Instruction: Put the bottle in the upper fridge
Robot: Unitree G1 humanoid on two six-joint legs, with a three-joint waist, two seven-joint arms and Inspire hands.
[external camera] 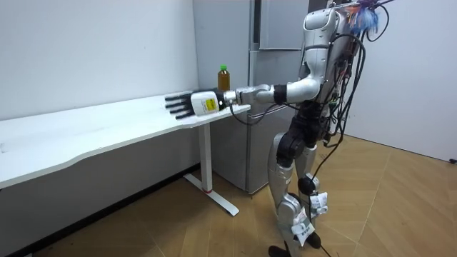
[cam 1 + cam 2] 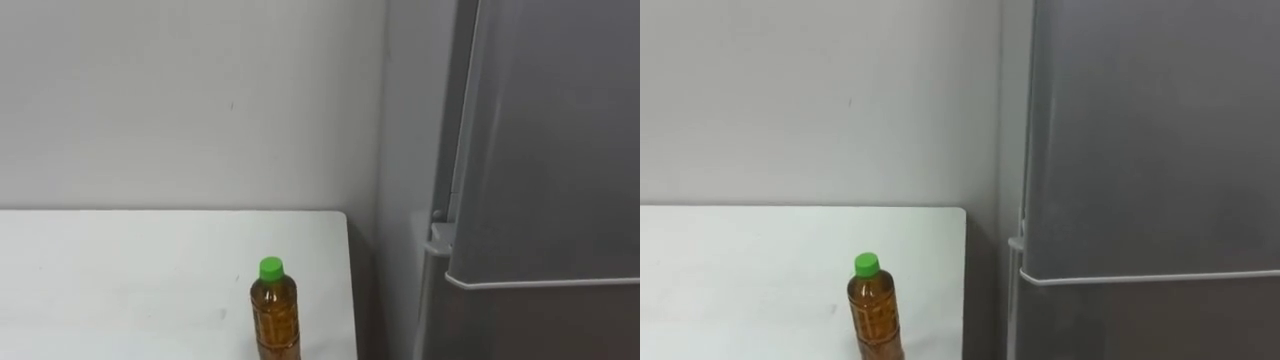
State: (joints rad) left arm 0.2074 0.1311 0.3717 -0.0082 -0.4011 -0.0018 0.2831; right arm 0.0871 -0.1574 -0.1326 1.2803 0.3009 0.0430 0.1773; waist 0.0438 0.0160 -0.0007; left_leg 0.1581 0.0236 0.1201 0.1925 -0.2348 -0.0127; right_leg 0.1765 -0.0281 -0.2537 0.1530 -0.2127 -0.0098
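The grey fridge (image 2: 545,150) is rising just to my right, its upper door (image 2: 1150,130) sitting closed, the seam beneath it running low across my view. I am standing at the end of the white table (image 1: 107,125), facing the wall (image 2: 180,100). A narrow gap is separating the table's right edge from the fridge's side, and open white tabletop is stretching away to my left. I am holding my left hand (image 1: 191,105) out over the table's near edge, fingers straight and spread, gripping nothing. The amber, green-capped bottle (image 2: 275,312) is standing upright close to the table's right edge, apart from my hand.
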